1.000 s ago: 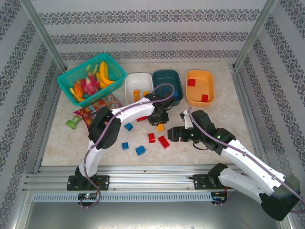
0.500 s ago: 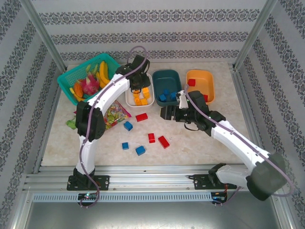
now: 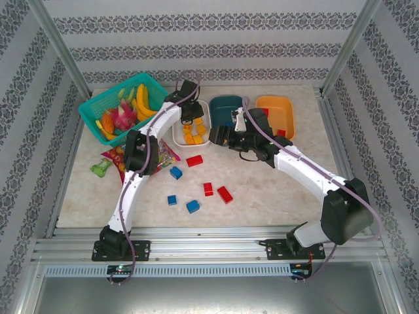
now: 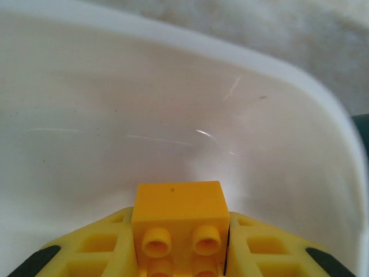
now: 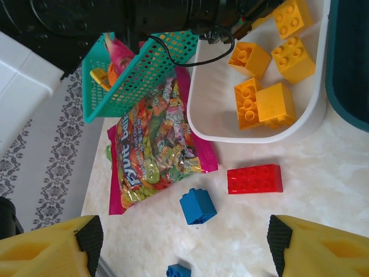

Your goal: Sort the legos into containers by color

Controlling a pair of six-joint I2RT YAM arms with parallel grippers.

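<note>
My left gripper (image 3: 190,122) hangs inside the white tub (image 3: 177,124) and is shut on an orange-yellow brick (image 4: 177,214), which sits squeezed between both fingers just above the tub's white floor (image 4: 173,115). Several orange-yellow bricks (image 5: 271,104) lie in that tub. My right gripper (image 3: 220,136) is open and empty, high above a blue brick (image 5: 198,206) and a flat red brick (image 5: 254,178). On the table lie more red bricks (image 3: 208,189) and blue bricks (image 3: 192,206). The teal tub (image 3: 229,106) and the orange tub (image 3: 275,104) with red bricks (image 3: 264,112) stand to the right.
A teal mesh basket (image 3: 98,111) with toy fruit stands at the far left. A colourful candy bag (image 5: 153,150) lies beside the white tub's near-left corner. A small green toy (image 3: 99,168) sits left of the bag.
My left gripper carried an orange-yellow brick from mid-table to the white tub and now holds it low inside. My right gripper moved up and left toward the teal tub's near edge.
</note>
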